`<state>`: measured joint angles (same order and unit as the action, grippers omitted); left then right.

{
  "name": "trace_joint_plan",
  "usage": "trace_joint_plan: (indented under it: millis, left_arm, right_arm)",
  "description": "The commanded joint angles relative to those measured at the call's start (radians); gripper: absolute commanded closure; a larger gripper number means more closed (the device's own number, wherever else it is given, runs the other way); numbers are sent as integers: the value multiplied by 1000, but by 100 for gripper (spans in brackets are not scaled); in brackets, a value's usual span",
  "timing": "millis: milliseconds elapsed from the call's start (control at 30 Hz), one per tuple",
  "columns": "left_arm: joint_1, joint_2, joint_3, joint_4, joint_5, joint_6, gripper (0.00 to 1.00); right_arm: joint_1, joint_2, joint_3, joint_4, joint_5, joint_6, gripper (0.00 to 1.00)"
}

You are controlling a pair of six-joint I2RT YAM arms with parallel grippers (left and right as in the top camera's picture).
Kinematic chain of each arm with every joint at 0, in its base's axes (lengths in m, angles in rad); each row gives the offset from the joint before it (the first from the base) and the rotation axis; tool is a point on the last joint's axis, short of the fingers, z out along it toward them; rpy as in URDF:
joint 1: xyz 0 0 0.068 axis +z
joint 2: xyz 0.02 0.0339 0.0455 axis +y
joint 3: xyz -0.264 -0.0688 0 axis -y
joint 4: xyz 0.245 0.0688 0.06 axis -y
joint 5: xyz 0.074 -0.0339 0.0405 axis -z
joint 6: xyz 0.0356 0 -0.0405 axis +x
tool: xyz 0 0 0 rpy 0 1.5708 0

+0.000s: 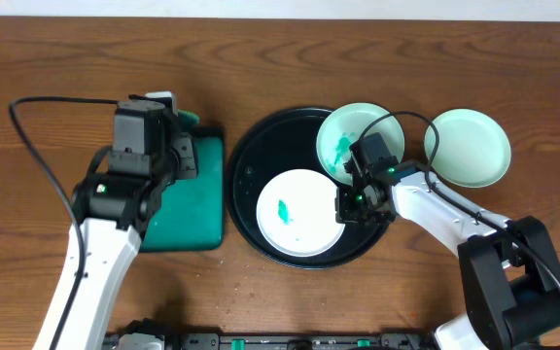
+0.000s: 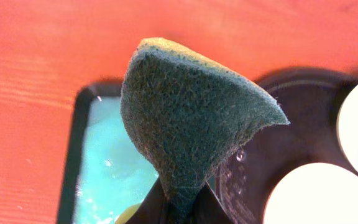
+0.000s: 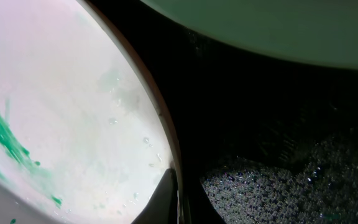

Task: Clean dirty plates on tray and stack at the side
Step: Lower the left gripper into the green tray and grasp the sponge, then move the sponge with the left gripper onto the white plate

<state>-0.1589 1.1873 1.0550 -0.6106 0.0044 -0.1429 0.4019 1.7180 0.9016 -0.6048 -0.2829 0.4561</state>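
The black round tray (image 1: 251, 165) holds a white plate (image 1: 295, 228) with a teal smear and, at its upper right, a mint plate (image 1: 353, 131) with green smears. A third, clean mint plate (image 1: 468, 146) lies on the table to the right. My right gripper (image 1: 351, 206) is shut on the white plate's right rim; the right wrist view shows one finger on the plate (image 3: 73, 112) and one outside the rim (image 3: 176, 199). My left gripper (image 1: 181, 131) is shut on a green scouring sponge (image 2: 185, 118), held up above the green tray.
A rectangular green tray (image 1: 188, 209) with a black rim lies left of the black tray; it shows wet in the left wrist view (image 2: 110, 168). The black tray's floor (image 3: 278, 137) is wet with droplets. Black cables run from both arms.
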Motion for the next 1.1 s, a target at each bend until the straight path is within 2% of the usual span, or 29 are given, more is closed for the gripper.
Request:
trace_joint_plan:
  millis: [0, 300, 1067]
  left_arm:
    - [-25, -56, 10, 26, -71, 62, 93]
    - [-38, -113, 10, 36, -90, 87, 93]
    - [-38, -112, 10, 41, -103, 98, 93]
  right_arm:
    - [28, 35, -14, -8, -14, -1, 99]
    - [28, 35, -14, -8, -14, -1, 99]
    - [28, 35, -14, -8, -13, -1, 99]
